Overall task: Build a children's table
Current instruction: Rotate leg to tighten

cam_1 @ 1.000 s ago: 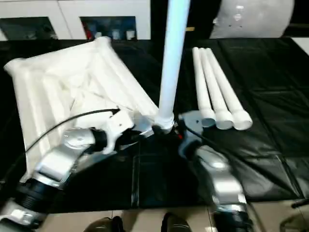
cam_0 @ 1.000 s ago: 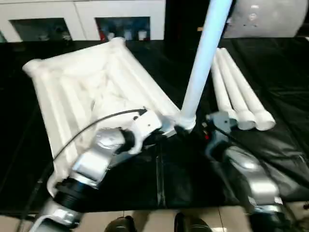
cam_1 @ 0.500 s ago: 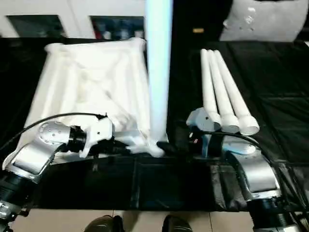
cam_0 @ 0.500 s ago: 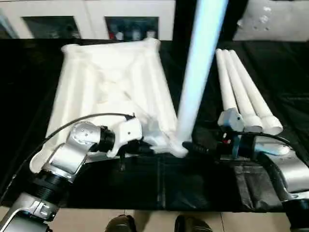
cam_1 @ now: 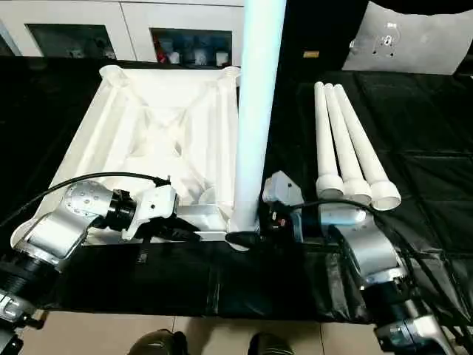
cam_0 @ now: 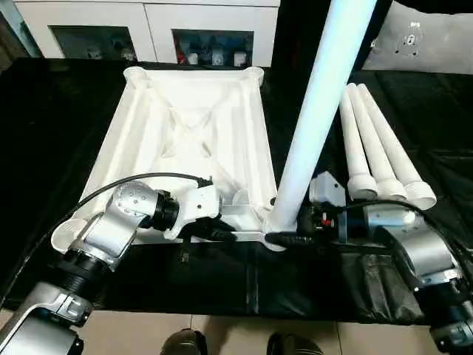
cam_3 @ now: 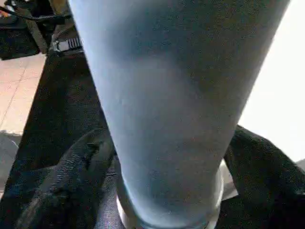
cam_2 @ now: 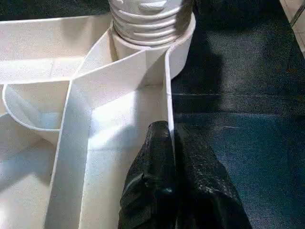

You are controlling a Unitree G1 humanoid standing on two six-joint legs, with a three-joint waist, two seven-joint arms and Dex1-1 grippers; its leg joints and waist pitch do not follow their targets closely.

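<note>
A: Where is the tabletop (cam_0: 185,133)?

B: It lies upside down on the black cloth (cam_0: 310,281), ribs facing up. One leg (cam_0: 314,111) stands upright in its near right corner socket (cam_2: 152,43). Three spare legs (cam_0: 380,144) lie side by side to the right of the tabletop.

A: What are the left gripper (cam_2: 172,143)'s fingers (cam_2: 152,181) doing?

B: They are clenched on the tabletop's thin near rim, just beside the socket, with the wall pinched between them.

A: And the right gripper (cam_1: 244,238)?

B: Its fingers (cam_3: 71,186) are spread wide, one on each side of the standing leg, right at its base. They sit close against it, but I cannot tell whether they squeeze it.
</note>
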